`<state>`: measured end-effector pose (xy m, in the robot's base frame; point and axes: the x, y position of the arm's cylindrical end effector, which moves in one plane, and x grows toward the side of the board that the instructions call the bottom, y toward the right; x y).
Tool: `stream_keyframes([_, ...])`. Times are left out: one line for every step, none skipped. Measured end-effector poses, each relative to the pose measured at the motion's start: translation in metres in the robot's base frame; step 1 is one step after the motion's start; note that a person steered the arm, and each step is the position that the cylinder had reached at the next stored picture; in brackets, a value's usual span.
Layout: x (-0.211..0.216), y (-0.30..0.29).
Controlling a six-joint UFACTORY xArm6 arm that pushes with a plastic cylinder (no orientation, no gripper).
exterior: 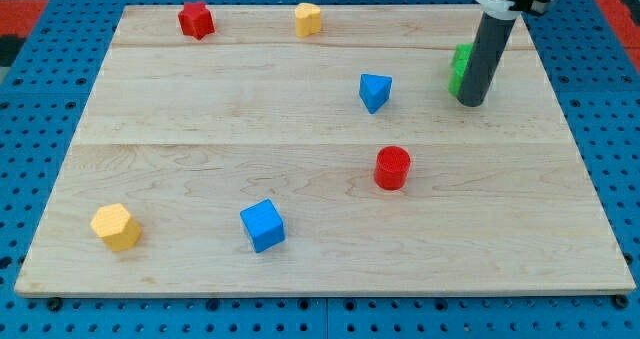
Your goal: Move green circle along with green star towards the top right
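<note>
My tip (473, 101) rests on the board at the view's upper right. Green block material (460, 69) shows just left of the rod and touches it. The rod hides most of it, so I cannot tell the green circle from the green star, or whether both are there.
A blue triangle (375, 91) lies left of my tip. A red cylinder (392, 167) lies below it. A red star (197, 20) and a yellow block (308, 20) sit near the top edge. A yellow block (116, 227) and a blue cube (263, 225) sit at the bottom left.
</note>
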<state>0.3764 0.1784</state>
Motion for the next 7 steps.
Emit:
stream_keyframes([-0.005, 0.000])
stream_keyframes([-0.011, 0.000])
stream_keyframes([-0.019, 0.000])
stream_keyframes([-0.033, 0.007])
stream_keyframes([-0.043, 0.020])
stream_keyframes([-0.057, 0.029])
stream_keyframes([-0.078, 0.029])
